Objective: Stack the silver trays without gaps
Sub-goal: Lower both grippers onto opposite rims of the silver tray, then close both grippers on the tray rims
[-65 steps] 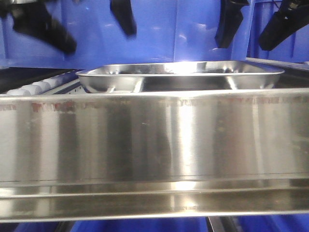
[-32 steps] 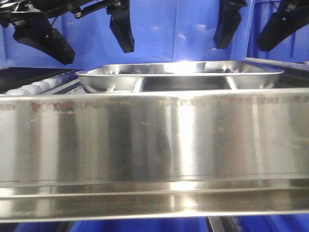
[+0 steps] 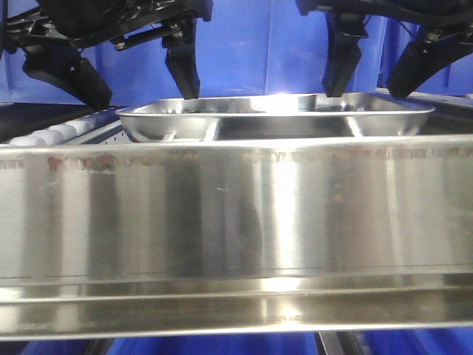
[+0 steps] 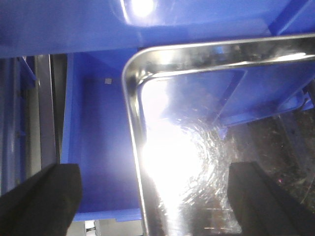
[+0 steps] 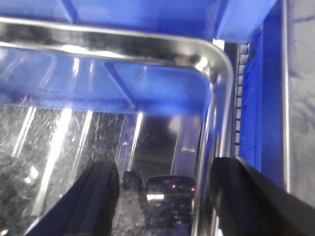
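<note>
Farthest back, big blue plastic bins (image 3: 244, 44) fill the background. Across the foreground of the front view runs a long brushed-steel shelf rail (image 3: 236, 214), hiding whatever the tray sits on. Behind its top edge lies a shallow, mirror-shiny silver tray (image 3: 273, 118) with rounded corners and a rolled rim. Whether it is one tray or several nested I cannot tell from this low angle. The left gripper (image 3: 146, 92) hangs above the tray's left end with its black fingers (image 4: 42, 199) spread wide, one outside the left rim over a blue bin and one over the tray's inside. The right gripper (image 3: 362, 90) does likewise at the right end, its fingers (image 5: 256, 196) released and straddling the right rim near the far corner. Neither grasps anything.
</note>
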Controlling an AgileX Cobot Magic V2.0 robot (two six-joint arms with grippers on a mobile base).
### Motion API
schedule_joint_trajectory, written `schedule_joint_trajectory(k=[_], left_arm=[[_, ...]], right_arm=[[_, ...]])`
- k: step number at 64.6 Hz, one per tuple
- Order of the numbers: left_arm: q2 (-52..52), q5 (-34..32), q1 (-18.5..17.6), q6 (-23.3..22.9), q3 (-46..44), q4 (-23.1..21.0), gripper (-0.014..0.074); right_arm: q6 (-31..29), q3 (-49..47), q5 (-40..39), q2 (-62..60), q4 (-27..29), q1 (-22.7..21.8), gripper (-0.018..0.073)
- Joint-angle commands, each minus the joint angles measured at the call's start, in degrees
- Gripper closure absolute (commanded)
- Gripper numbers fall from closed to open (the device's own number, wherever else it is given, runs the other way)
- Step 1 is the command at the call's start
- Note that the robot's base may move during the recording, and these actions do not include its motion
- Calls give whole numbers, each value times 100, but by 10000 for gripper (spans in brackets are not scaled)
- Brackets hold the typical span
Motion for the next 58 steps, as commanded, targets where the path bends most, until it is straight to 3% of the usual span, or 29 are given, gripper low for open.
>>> schedule_joint_trajectory(k=[1, 12, 58], left_arm=[[8, -45, 37, -24, -40, 35, 99], [8, -95, 37, -24, -40, 35, 99], [209, -216, 37, -47, -40, 93, 111]], right_arm=[[2, -41, 62, 13, -138, 8, 242], [153, -41, 146, 13, -441, 8, 242], [294, -41, -23, 519, -453, 8, 242]])
